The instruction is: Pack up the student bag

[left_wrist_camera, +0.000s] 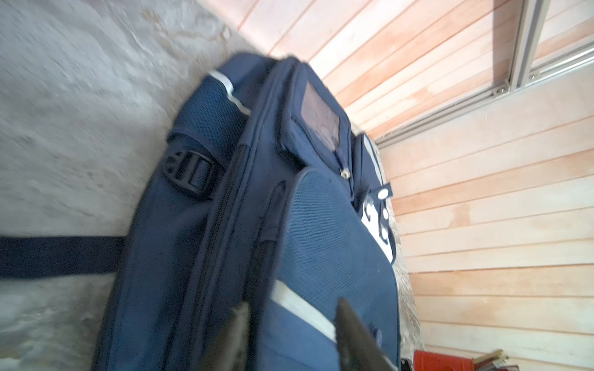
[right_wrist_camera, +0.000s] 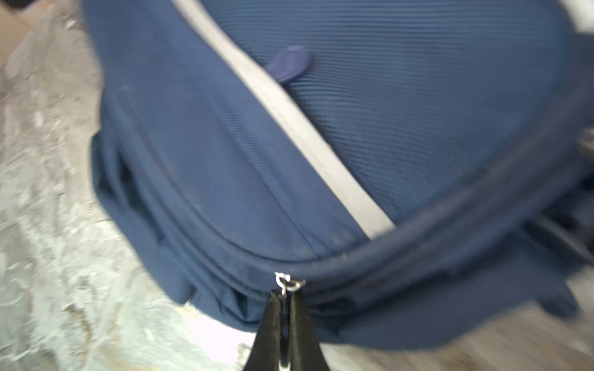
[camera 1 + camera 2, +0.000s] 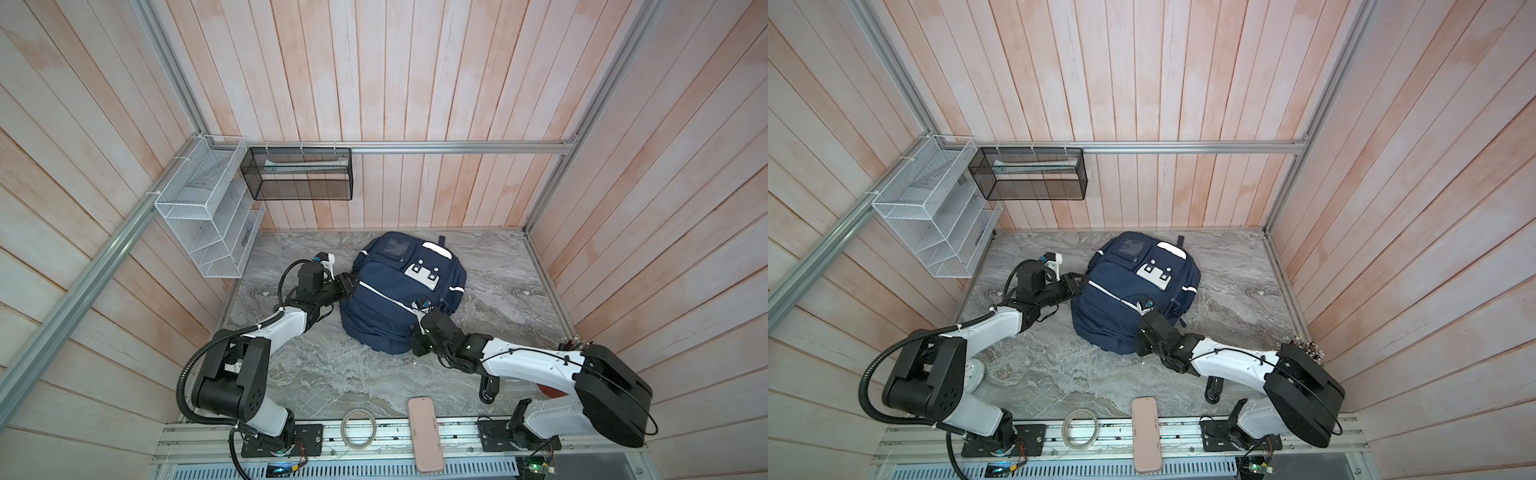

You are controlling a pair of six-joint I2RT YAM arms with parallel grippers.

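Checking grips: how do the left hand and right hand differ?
Left hand is open, fingers apart beside the student bag; right hand is shut on a zipper pull. In both top views, left hand sits at the bag's left edge, right hand at its near-right corner. Both are at the bag.

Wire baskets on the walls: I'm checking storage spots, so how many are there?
2. The tiered white basket hangs on the left wall; the black basket hangs beside it on the back wall. No others visible.

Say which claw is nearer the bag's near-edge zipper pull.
Right: the right claw is shut on the zipper pull; the left claw, open, is at the bag's left side.
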